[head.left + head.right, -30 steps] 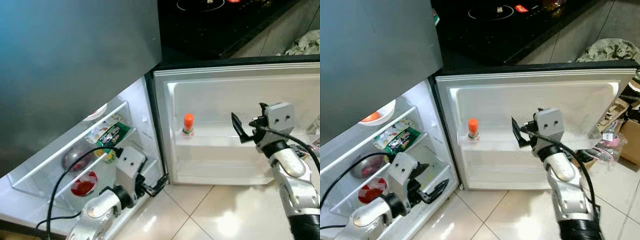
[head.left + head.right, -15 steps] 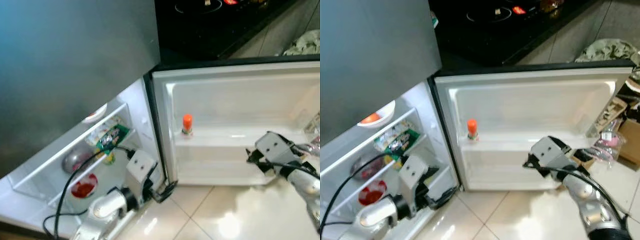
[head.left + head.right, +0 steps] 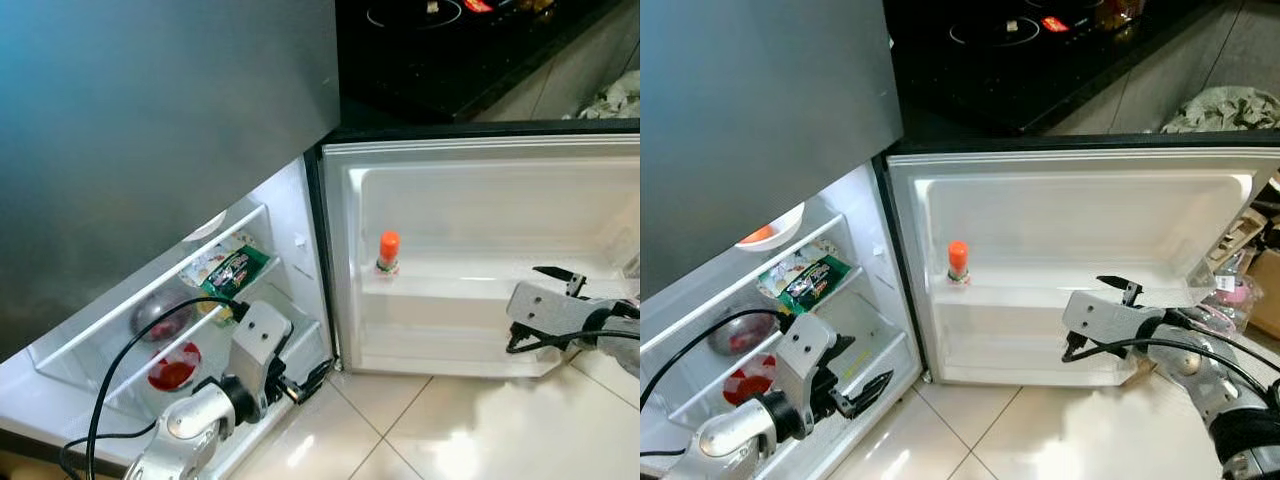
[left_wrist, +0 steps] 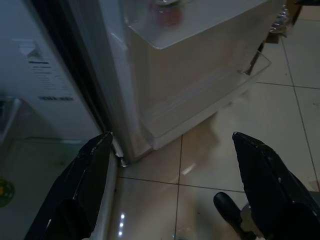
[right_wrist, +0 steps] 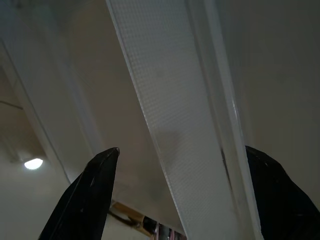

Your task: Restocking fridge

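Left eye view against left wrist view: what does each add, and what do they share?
The left eye view adds the fridge shelves holding a green packet and a red-topped bowl, plus the stovetop above. The left wrist view adds the fridge door bottom corner close above the floor tiles, framed by the open left gripper. Both have the orange-capped bottle on the door shelf.

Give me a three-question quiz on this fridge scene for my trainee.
1. True or false: the bottle stands on the door shelf.
2. Which gripper is by the door shelf? A left B right
3. Fill in: the bottle's cap is ____.

Key: 1 true. 2 B; the right gripper is open before the shelf, and the left gripper, also open, is low by the fridge interior. 3 orange.
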Robot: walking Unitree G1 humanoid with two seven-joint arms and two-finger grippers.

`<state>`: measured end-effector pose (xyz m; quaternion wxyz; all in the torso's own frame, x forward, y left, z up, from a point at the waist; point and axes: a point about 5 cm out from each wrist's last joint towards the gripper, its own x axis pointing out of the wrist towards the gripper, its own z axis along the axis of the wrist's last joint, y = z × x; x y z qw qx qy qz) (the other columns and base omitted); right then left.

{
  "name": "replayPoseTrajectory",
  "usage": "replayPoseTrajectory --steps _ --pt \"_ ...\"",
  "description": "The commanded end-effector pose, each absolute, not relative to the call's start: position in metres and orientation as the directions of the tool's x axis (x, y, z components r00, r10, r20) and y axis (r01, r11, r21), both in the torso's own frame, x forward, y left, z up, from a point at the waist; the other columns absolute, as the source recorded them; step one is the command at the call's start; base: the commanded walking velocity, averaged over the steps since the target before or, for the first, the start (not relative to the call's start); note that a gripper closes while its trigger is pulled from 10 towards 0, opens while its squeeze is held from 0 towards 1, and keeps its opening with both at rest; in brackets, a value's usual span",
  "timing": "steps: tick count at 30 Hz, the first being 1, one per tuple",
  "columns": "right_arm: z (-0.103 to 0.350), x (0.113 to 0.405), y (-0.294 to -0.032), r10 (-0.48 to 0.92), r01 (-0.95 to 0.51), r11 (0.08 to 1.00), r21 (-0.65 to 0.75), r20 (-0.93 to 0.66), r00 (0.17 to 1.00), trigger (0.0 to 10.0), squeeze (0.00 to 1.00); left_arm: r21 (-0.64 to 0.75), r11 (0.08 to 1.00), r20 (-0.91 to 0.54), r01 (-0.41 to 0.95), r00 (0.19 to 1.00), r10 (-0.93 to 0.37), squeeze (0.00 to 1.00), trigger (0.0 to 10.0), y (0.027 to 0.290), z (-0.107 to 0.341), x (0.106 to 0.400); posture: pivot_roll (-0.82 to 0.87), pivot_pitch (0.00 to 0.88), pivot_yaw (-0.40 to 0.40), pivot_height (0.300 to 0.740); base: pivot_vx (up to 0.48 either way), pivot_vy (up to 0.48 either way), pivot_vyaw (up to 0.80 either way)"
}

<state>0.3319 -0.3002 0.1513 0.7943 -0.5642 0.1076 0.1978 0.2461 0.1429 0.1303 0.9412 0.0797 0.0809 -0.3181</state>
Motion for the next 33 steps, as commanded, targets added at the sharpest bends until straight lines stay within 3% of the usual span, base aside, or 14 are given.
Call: replayPoseTrajectory --steps 1,9,18,22,25,29,31,33 --pt "0.107 0.309 -0.312 0.147 -0.625 0.267 -0.733 -0.610 0.778 10.0 0.00 0.102 0.795 -0.245 0.598 0.790 -0.562 0.00 10.0 0.150 0.122 0.244 -0.06 0.236 0.111 0.740 0.000 0.000 0.00" --pt "0.108 0.296 -0.305 0.289 -0.744 0.216 -0.632 -0.687 0.667 10.0 0.00 0.097 0.795 -0.247 0.598 0.789 -0.563 0.00 10.0 0.149 0.122 0.243 -0.07 0.245 0.114 0.740 0.000 0.000 0.00" --pt "0.127 0.283 -0.283 0.438 -0.768 0.159 -0.620 -0.653 0.618 10.0 0.00 0.095 0.790 -0.250 0.606 0.783 -0.570 0.00 10.0 0.147 0.121 0.243 -0.08 0.253 0.117 0.740 0.000 0.000 0.00" --pt "0.198 0.296 -0.256 0.544 -0.629 0.185 -0.755 -0.454 0.705 10.0 0.00 0.095 0.788 -0.252 0.608 0.781 -0.572 0.00 10.0 0.146 0.120 0.243 -0.08 0.255 0.117 0.740 0.000 0.000 0.00" --pt "0.227 0.298 -0.245 0.592 -0.583 0.202 -0.787 -0.376 0.713 10.0 0.00 0.094 0.786 -0.252 0.611 0.778 -0.575 0.00 10.0 0.145 0.120 0.243 -0.08 0.255 0.118 0.740 0.000 0.000 0.00" --pt "0.256 0.289 -0.226 0.677 -0.571 0.204 -0.795 -0.307 0.668 10.0 0.00 0.094 0.783 -0.254 0.615 0.776 -0.578 0.00 10.0 0.144 0.119 0.242 -0.08 0.255 0.115 0.740 0.000 0.000 0.00" --pt "0.279 0.267 -0.200 0.801 -0.622 0.202 -0.756 -0.238 0.549 10.0 0.00 0.093 0.782 -0.256 0.616 0.774 -0.579 0.00 10.0 0.144 0.118 0.242 -0.09 0.252 0.112 0.740 0.000 0.000 0.00" --pt "0.282 0.263 -0.197 0.816 -0.635 0.203 -0.745 -0.230 0.530 10.0 0.00 0.093 0.782 -0.257 0.617 0.773 -0.580 0.00 10.0 0.144 0.118 0.242 -0.09 0.252 0.112 0.740 0.000 0.000 0.00"
